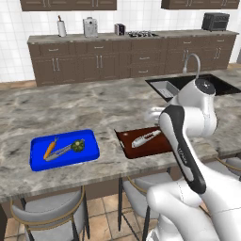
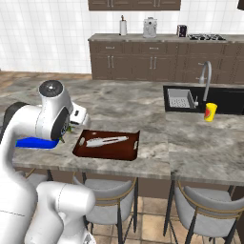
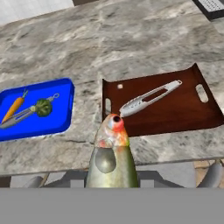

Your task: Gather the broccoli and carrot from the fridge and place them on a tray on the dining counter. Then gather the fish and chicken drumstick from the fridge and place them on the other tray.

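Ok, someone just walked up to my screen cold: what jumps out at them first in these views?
Probably the fish, head up, close to the hand camera and apparently held, hovering short of the brown tray, which has tongs lying across it. Next is the bright blue tray to the left on the marble counter, carrying the carrot and broccoli.

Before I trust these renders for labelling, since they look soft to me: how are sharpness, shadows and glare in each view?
Left base view: coarse and slightly soft, flat even light, no glare on the blue tray. Right base view: the same softness; the tongs on the brown tray cast hardly any shadow. Hand view: the fish looms large up close, its texture smeared.
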